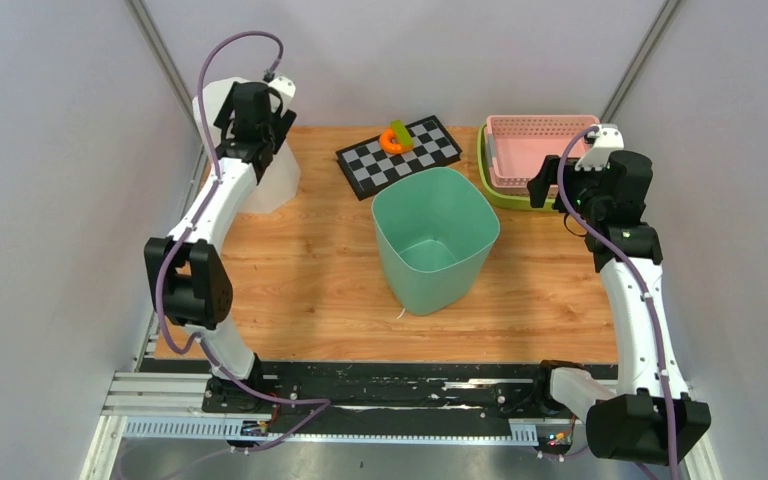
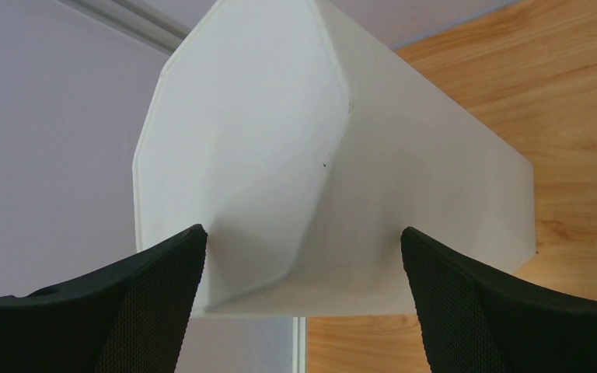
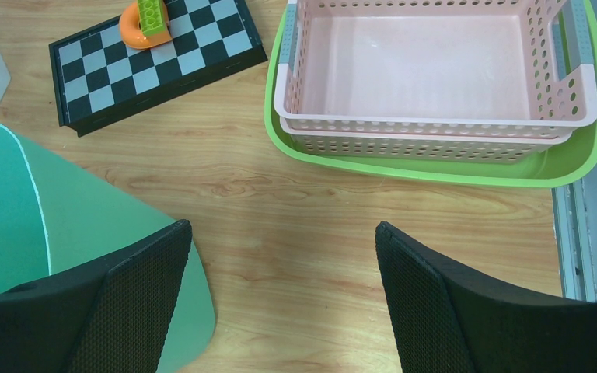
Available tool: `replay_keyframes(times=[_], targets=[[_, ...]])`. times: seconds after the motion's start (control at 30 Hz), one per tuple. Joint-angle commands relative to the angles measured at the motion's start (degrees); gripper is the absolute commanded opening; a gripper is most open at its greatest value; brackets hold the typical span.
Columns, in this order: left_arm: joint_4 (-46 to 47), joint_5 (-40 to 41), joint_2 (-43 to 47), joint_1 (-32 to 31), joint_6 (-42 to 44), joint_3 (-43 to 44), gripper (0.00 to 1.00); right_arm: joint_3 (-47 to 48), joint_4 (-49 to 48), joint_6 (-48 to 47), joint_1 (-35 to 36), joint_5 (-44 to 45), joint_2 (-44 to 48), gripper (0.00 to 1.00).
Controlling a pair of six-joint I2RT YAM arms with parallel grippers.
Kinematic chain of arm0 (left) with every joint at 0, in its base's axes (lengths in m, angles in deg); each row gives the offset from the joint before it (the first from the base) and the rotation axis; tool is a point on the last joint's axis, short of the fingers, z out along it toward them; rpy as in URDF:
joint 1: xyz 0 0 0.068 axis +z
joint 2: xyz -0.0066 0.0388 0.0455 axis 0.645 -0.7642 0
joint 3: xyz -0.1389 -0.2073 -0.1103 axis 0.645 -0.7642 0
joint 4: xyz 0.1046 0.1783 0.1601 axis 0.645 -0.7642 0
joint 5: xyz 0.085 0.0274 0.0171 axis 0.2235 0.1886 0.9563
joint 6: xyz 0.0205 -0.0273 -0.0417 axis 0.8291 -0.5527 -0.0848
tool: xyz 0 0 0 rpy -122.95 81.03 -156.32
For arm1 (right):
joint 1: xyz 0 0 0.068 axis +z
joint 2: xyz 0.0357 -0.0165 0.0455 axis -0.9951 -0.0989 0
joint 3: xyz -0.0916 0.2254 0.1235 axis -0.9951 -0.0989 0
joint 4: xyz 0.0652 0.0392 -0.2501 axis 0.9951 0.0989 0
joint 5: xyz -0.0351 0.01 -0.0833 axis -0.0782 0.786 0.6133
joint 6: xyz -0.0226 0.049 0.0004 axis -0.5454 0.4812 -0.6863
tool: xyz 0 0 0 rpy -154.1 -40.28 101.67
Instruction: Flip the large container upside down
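Your left gripper (image 2: 301,233) hangs spread over the white bin (image 1: 272,185) at the table's (image 1: 310,290) ten o'clock corner. It looks thin, light and slick; pinch near a stiff edge. Your right gripper (image 3: 281,227) is spread, empty.

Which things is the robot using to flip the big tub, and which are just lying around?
Job: white bin, base up, left arm over it; green bin, upright, maybe too, can't tell which is bigger.
Lying about: chessboard, orange ring, green brick, pink basket, green tray.
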Motion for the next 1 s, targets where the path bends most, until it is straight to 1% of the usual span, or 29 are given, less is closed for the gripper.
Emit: replay_keyframes(times=[0.0, 0.17, 0.43, 0.67, 0.8, 0.9, 0.97], targets=[[1.7, 2.0, -4.9, 1.5, 3.0, 4.5, 0.95, -0.9, -0.4, 0.6, -1.1, -0.6, -0.6, 0.9], [1.8, 2.7, -9.5, 1.9, 5.2, 9.7, 0.95, -0.9, -0.5, 0.4, -1.1, -0.4, -0.8, 0.9], [3.2, 3.7, -13.6, 2.4, 6.4, 13.3, 0.95, -1.0, -0.5, 0.6, -1.1, -0.5, -1.3, 0.9], [4.0, 2.8, -16.8, 3.2, 7.4, 16.9, 0.95, -0.7, -0.5, 1.4, -1.0, -0.7, -2.1, 0.88], [3.4, 1.3, -16.2, 3.2, 6.4, 17.8, 0.96, -0.6, -0.5, 1.5, -1.0, -1.2, -2.2, 0.88], [2.3, -1.4, -13.4, 3.2, 4.3, 17.2, 1.0, -0.6, -0.6, 1.0, -0.9, -2.0, -1.9, 0.89], [1.7, -3.3, -10.7, 3.2, 3.2, 15.9, 1.0, -0.6, -1.0, 0.4, -0.9, -2.2, -1.3, 0.89]])
